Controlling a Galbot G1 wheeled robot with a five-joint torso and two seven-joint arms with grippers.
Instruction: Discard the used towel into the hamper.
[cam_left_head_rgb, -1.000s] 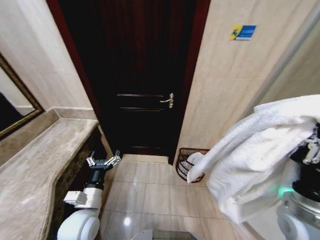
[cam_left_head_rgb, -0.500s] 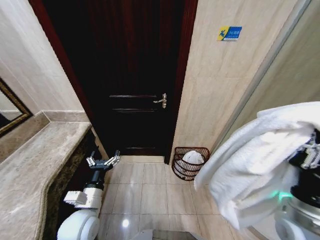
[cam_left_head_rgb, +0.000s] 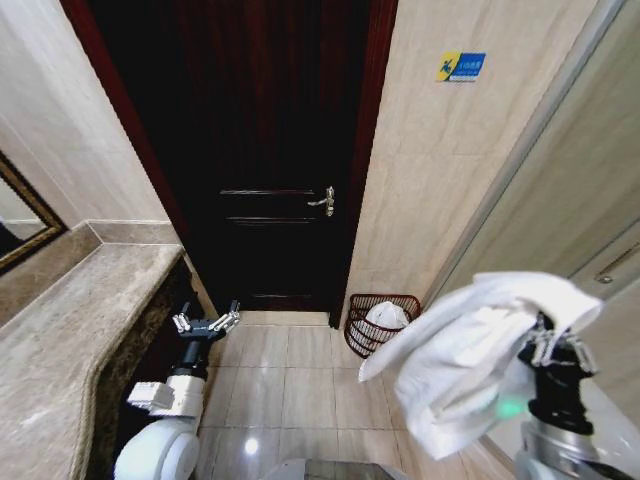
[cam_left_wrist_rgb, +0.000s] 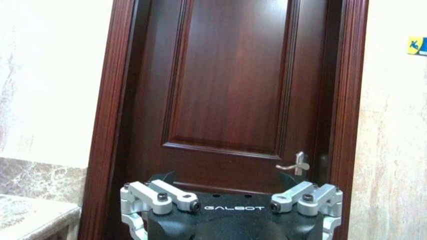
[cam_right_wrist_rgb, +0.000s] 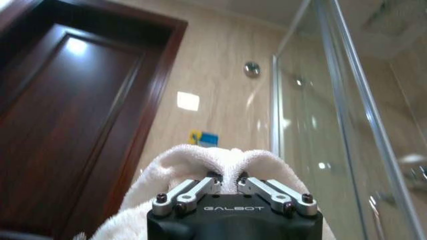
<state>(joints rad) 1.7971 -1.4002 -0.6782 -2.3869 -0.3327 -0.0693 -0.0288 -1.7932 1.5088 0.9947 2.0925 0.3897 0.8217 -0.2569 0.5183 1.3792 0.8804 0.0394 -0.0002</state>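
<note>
The right gripper (cam_right_wrist_rgb: 227, 181) is holding its jaws clenched on a fold of the white towel (cam_left_head_rgb: 465, 355), which is draping down off it above the floor tiles. The hamper (cam_left_head_rgb: 378, 325) is sitting on the floor in the corner by the dark door (cam_left_head_rgb: 270, 150), a white cloth (cam_left_head_rgb: 385, 315) lying inside. The left gripper (cam_left_head_rgb: 207, 322) is hovering beside the table (cam_left_head_rgb: 60, 350) edge, jaws spread wide and gripping nothing.

White towel (cam_left_head_rgb: 455, 350) near hamper (cam_left_head_rgb: 378, 324)

Dark wooden door (cam_left_head_rgb: 275, 150), beige tiled walls (cam_left_head_rgb: 440, 180), marble counter (cam_left_head_rgb: 70, 340), glossy tiled floor (cam_left_head_rgb: 290, 385)
</note>
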